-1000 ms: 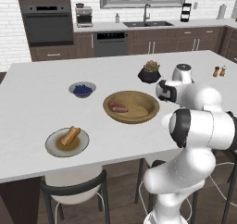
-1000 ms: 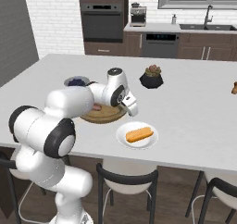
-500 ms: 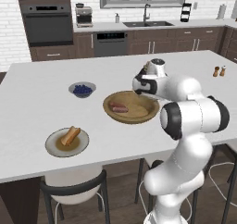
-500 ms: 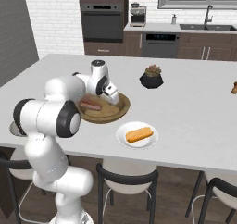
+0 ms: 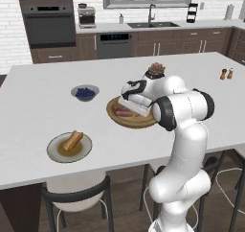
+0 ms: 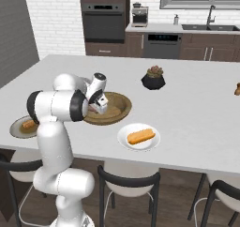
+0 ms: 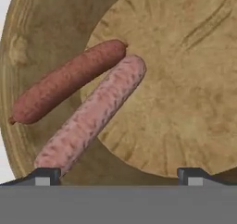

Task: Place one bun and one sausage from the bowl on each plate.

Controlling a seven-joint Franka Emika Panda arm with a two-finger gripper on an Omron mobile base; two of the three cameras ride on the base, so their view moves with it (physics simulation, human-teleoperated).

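Over the bowl [image 7: 41, 15] the tool [image 7: 118, 174] has open wood at 1 o'clock, while two touching sausages [image 7: 90, 112] lie across its 10 o'clock side.

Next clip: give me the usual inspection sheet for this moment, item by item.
Surface: white island counter, kitchen behind it.
Job's things: wooden bowl holds two sausages, a darker sausage and a paler sausage; olive-brown plate carries one bun; white plate carries one bun; neither plate has a sausage.
Clutter: grey bowl of berries; potted succulent; two shakers.
Grippers: gripper open, low over the bowl, holding nothing.
Cables: nothing seen.
Surroundings: stools at the counter's near edge.
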